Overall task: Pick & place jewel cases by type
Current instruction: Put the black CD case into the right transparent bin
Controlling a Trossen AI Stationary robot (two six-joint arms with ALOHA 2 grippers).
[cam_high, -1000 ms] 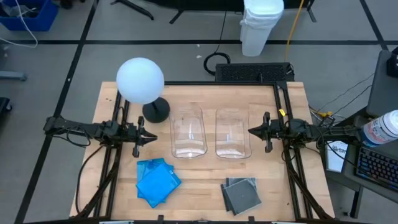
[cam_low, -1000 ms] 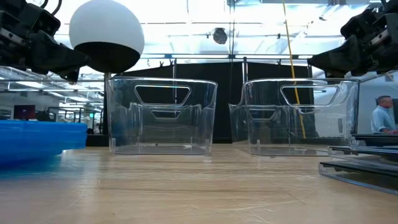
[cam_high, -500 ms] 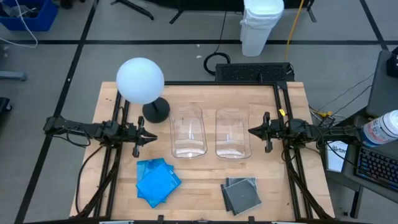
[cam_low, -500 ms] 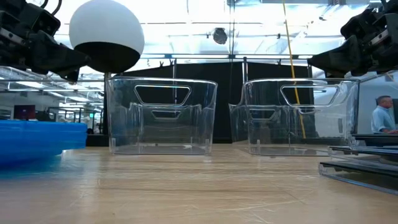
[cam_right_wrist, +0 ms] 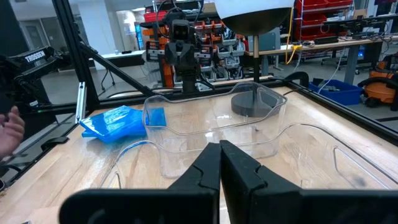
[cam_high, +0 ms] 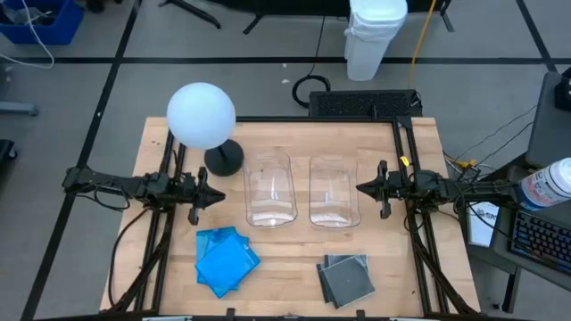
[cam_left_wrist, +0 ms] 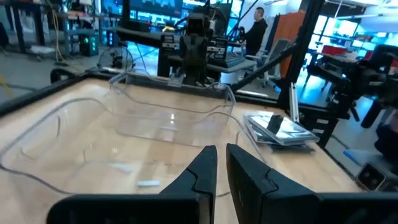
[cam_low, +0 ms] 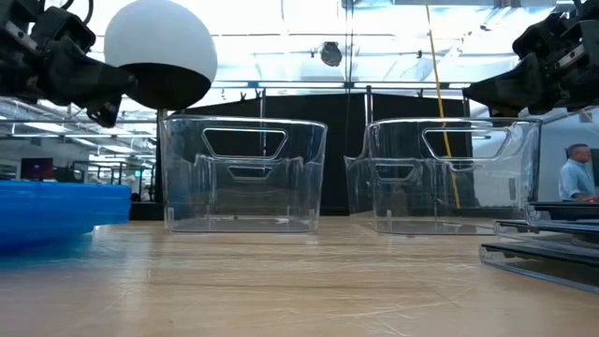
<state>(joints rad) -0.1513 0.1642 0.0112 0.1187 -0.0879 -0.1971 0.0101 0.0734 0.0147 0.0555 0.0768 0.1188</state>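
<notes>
On the bench (cam_high: 285,276) front, blue cases (cam_high: 225,259) and grey cases (cam_high: 346,277) lie stacked, judged light, rigid, slick, brittle, best gripped by an exposed edge; left gripper (cam_high: 207,195) and right gripper (cam_high: 364,188) hover above, jaws together.

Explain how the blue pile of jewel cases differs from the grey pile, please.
The blue jewel cases are translucent bright blue; the grey jewel cases are dark and dull. The blue pile lies in front of the left bin, the grey pile right of it, in front of the right bin. Both piles are loosely fanned, flat on the table, untouched.
</notes>
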